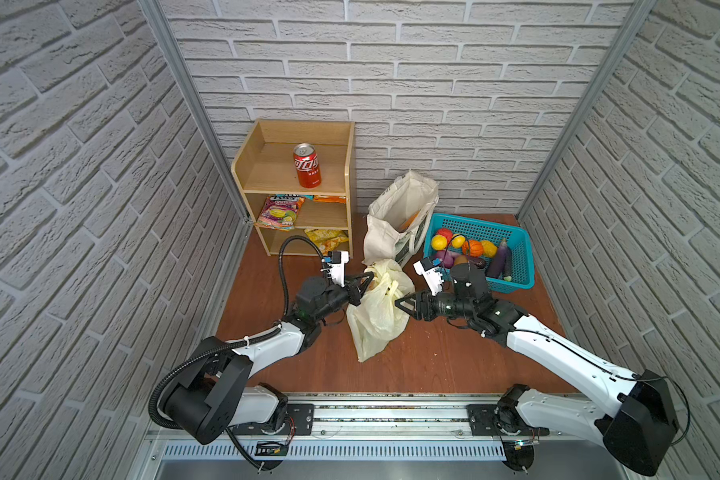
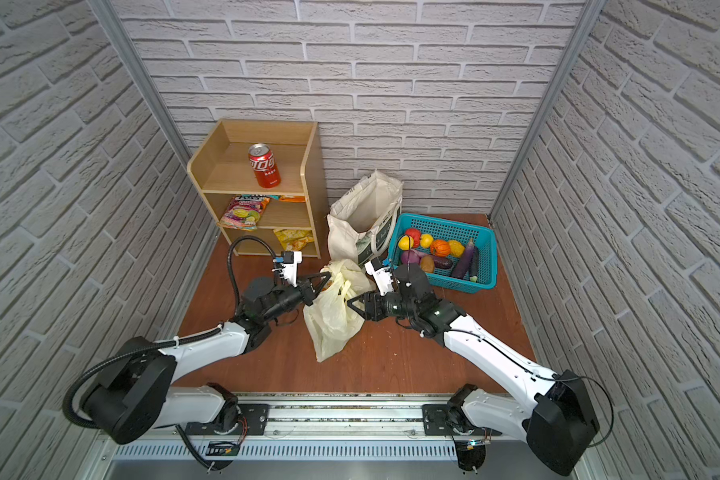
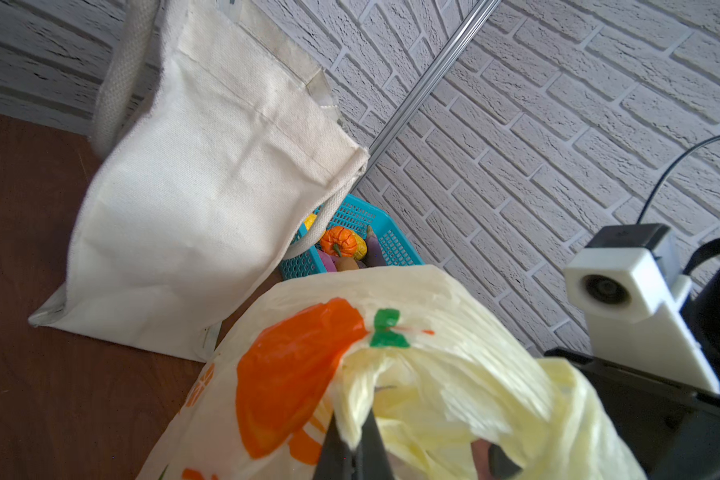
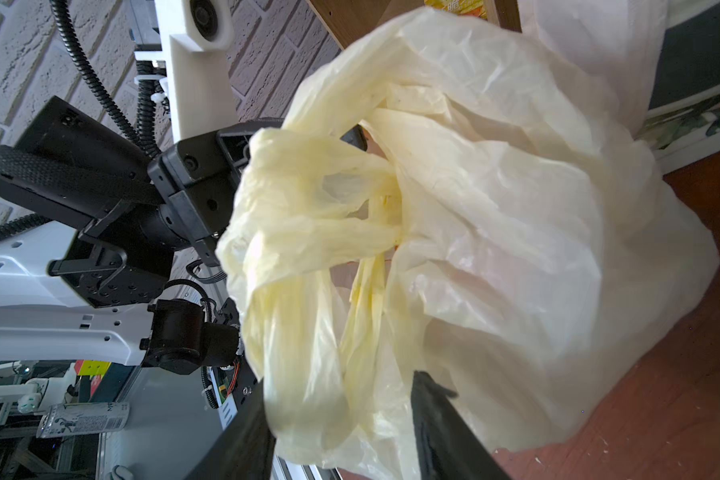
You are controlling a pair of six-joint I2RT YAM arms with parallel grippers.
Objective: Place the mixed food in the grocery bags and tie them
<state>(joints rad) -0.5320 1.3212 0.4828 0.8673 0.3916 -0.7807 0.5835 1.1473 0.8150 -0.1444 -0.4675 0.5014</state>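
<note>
The thin pale-yellow plastic bag between the two sets of jaws is crinkled and faintly glossy, while the cream tote beyond them is matt woven canvas. The reddish-brown surface under them shows smooth wood grain.

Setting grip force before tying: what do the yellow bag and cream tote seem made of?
The yellow bag looks like thin plastic film, translucent and faintly glossy; it crinkles and bunches into ropes. The cream tote looks like woven canvas, matte, with visible weave and stitched hems.

Robot lab test cell: faux-brick panels, aluminium posts, rail-mounted arms.
</note>
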